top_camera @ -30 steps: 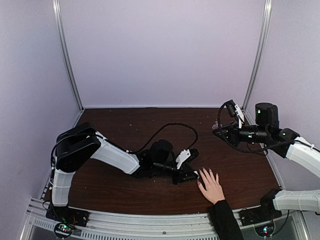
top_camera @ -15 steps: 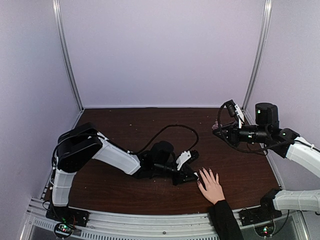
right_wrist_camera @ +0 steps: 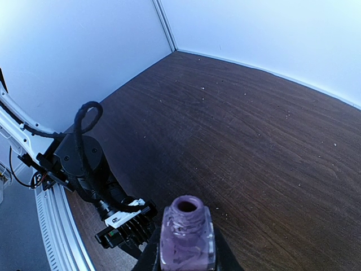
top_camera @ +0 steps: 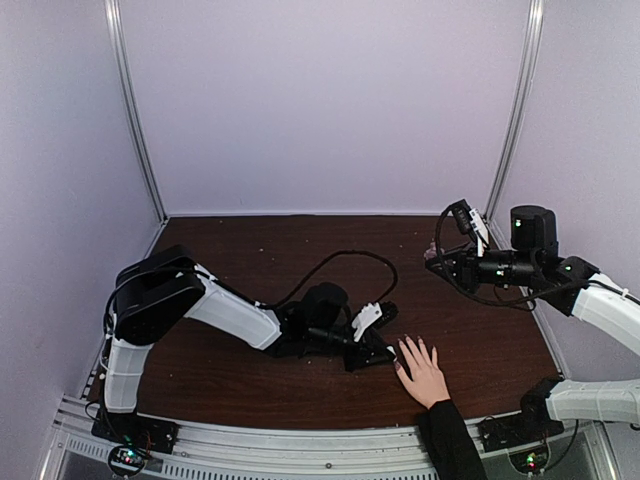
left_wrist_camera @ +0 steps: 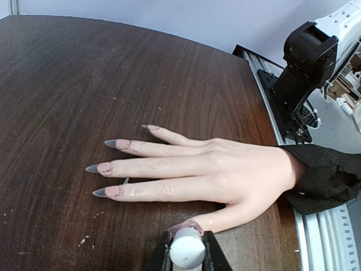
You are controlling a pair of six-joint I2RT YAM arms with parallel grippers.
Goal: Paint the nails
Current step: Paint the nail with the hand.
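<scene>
Left wrist view. Item: the nails (left_wrist_camera: 99,168), long and pointed, with pink bases and grey tips, on a light-skinned hand (left_wrist_camera: 225,175). The hand lies palm down, its five fingers spread, and a black sleeve (left_wrist_camera: 321,175) covers the wrist.

Surface: dark brown wood-grain table (left_wrist_camera: 84,68) with a few pale specks on it. A metal rail (left_wrist_camera: 324,243) runs along its near edge.

Room: plain pale lilac walls (top_camera: 320,100) on three sides, with slim metal posts (top_camera: 135,110) in the back corners.

Left gripper (left_wrist_camera: 186,248): low over the table, its fingers clamped on a round white cap (left_wrist_camera: 186,255). The thumbnail sits just beyond the cap, almost touching it. The other four nails lie further out ahead of the fingertips and to their left.

Right gripper (right_wrist_camera: 187,251): raised and well apart from the hand, its fingers closed around a small open bottle (right_wrist_camera: 187,231). The bottle is upright, of purple-tinted glass, and no writing on it can be made out.

Also present: a black cable (top_camera: 335,260) looping over the table behind the left arm.
</scene>
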